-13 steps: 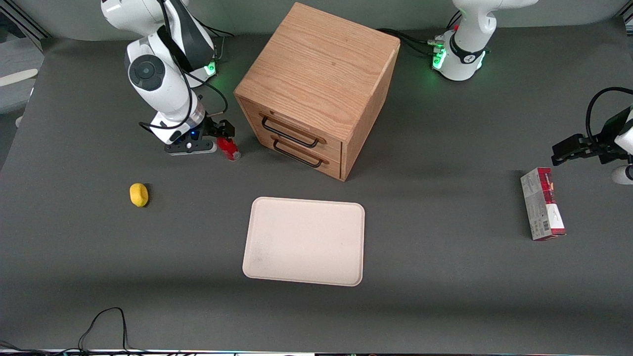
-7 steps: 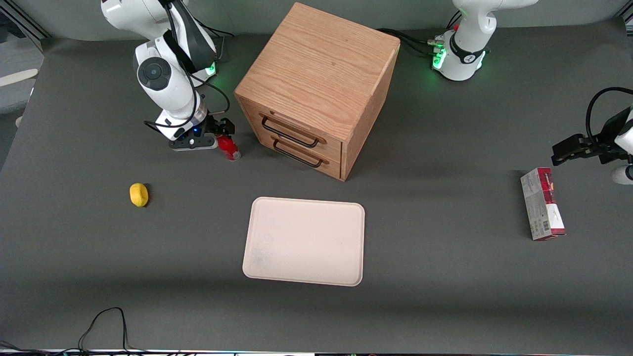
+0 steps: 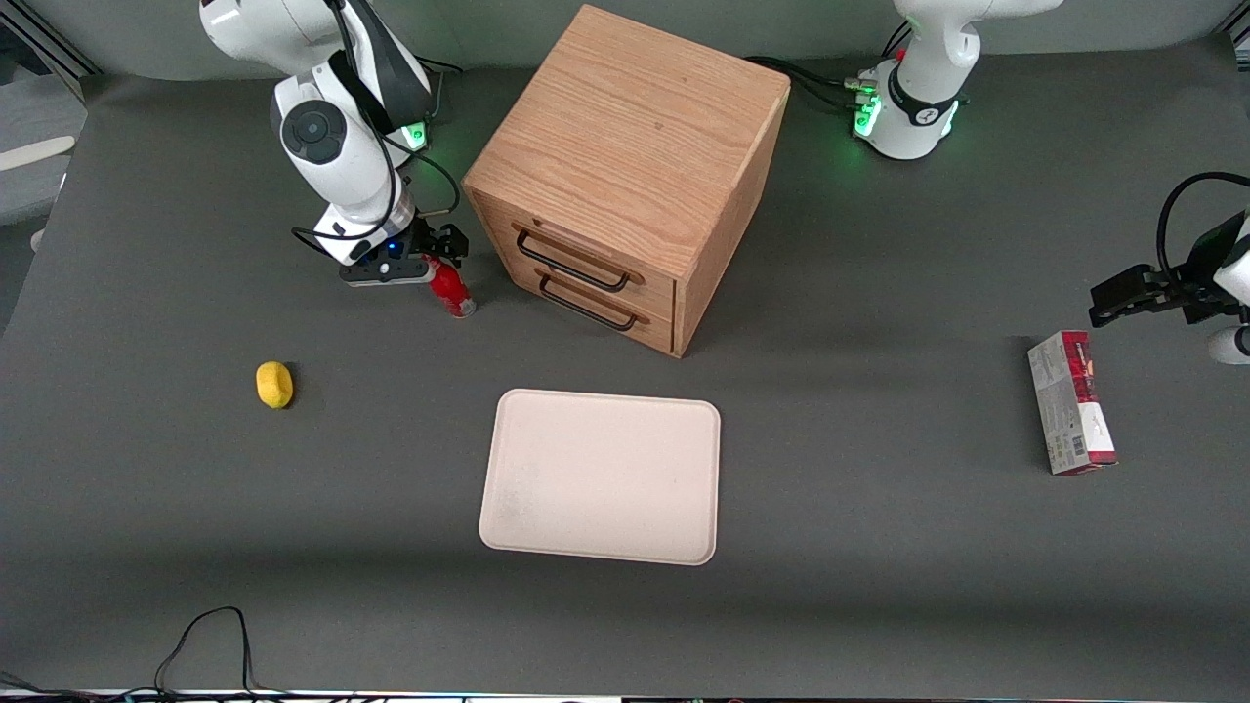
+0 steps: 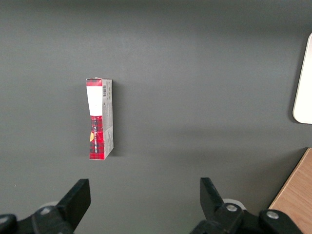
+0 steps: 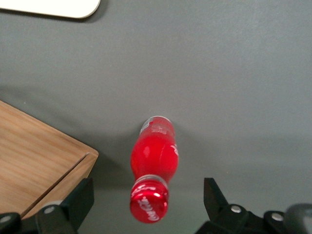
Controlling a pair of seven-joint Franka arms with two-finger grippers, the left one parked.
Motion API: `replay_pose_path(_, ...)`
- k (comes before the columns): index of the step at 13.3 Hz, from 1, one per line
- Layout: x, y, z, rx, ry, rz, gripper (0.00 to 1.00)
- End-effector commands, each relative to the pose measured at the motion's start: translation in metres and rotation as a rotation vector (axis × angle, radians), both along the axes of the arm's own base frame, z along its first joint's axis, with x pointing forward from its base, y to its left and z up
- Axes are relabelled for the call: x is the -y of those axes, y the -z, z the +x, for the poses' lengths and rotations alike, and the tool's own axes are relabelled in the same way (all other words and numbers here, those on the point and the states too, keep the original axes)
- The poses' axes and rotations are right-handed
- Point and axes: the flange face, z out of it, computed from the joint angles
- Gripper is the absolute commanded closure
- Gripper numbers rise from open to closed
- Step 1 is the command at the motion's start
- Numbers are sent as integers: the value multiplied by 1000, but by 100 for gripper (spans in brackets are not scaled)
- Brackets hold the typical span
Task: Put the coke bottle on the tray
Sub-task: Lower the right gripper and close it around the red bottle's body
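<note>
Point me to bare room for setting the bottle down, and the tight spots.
The tray is bare throughout. Open mat also lies between tray and lemon, and between tray and carton. It is crowded where the bottle stands: the cabinet is close beside it, and the pincer sits open just above its cap, fingers either side.

In the right wrist view we see only a rounded corner of the tray [image 5: 53, 7], the rest cut off by the edge, and only part of the wooden cabinet [image 5: 34, 156]. The gripper [image 5: 146, 204] shows just its two finger stubs, spread wide either side of the coke bottle [image 5: 153, 161]. From the front, the gripper [image 3: 435, 256] hides the bottle's cap.
</note>
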Motion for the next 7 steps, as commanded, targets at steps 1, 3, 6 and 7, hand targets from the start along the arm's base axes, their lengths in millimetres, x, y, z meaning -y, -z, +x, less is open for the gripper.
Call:
replay_pose_path(1, -4, -2, -11, 22, 24, 12, 0)
replay_pose_path(3, -4, -2, -11, 22, 25, 12, 0)
replay_pose_path(6, -3, -2, -10, 22, 21, 13, 60)
replay_pose_path(7, -3, -4, -11, 26, 15, 15, 100)
